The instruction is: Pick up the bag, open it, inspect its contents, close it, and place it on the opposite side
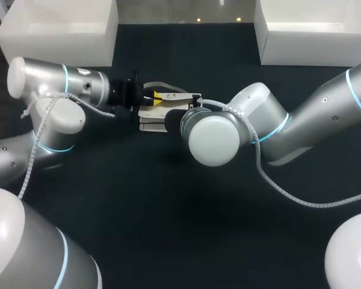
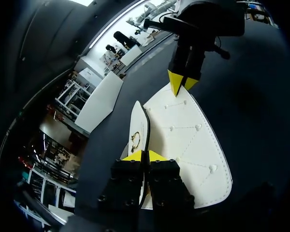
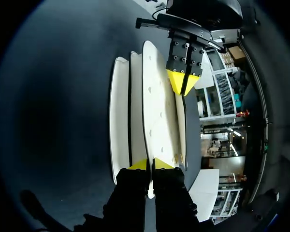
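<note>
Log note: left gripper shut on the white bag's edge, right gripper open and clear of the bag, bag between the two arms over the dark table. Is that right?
One thing is wrong: the right gripper is not open and clear. The right wrist view shows it shut on the white bag. The left gripper is shut on its edge, between the arms over the dark table.

The bag (image 1: pixel 151 114) is mid-table (image 1: pixel 168 211), left gripper (image 2: pixel 144 155) at its left end, right gripper (image 3: pixel 148 164) at its right end

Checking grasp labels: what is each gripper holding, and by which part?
Both are shut on the white bag: the left gripper pinches a panel's edge at one end, the right gripper the opposite end.
</note>
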`<state>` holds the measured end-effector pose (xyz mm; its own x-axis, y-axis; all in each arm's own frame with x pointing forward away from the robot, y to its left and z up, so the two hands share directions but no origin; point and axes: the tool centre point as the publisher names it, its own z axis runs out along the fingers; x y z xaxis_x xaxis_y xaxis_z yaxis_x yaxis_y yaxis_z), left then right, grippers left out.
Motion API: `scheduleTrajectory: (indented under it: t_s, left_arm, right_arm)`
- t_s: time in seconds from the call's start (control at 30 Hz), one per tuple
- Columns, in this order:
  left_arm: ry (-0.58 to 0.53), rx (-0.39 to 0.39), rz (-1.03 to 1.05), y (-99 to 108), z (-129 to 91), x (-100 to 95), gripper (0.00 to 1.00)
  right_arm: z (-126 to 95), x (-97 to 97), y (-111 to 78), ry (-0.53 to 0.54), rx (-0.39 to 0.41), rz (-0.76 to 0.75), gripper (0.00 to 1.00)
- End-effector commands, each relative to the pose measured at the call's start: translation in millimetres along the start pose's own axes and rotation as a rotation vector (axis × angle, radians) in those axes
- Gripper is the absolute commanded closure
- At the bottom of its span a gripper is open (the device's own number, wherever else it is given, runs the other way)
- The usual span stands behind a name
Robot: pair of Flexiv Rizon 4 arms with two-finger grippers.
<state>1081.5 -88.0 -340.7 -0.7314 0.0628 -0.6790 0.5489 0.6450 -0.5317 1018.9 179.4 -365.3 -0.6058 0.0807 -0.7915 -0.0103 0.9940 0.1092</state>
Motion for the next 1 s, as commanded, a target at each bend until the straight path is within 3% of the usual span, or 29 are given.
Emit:
scheduleTrajectory:
  t_s: [0.03, 0.4, 0.77, 0.8, 0.83, 0.93, 1.0]
  left_arm:
    - [-0.022, 0.014, 0.014, 2, 1, 2.5, 1.0]
    - [0.008, 0.026, 0.096, 4, 2, 18.0, 1.0]
    - [-0.007, 0.03, 0.102, -1, -3, 9.4, 1.0]
    - [-0.008, 0.031, 0.102, -1, -3, 8.7, 0.95]
    - [-0.008, 0.031, 0.103, -1, -2, 8.2, 0.82]
    - [-0.007, 0.029, 0.107, -2, -1, 6.3, 0.69]
    - [-0.003, 0.025, 0.108, -2, 1, 5.0, 0.67]
  right_arm:
    - [1, 2.6, 0.2, -0.01, -0.003, 0.002, 1.0]
    - [1, 2.6, 0.2, -0.01, -0.003, 0.002, 1.0]
    - [1, 2.6, 0.2, -0.01, -0.003, 0.002, 1.0]
    - [1, 2.6, 0.2, -0.01, -0.003, 0.002, 1.0]
    - [1, 2.6, 0.2, -0.01, -0.003, 0.002, 1.0]
    - [1, 2.6, 0.2, -0.01, -0.003, 0.002, 1.0]
    - [1, 2.6, 0.2, -0.01, -0.003, 0.002, 1.0]
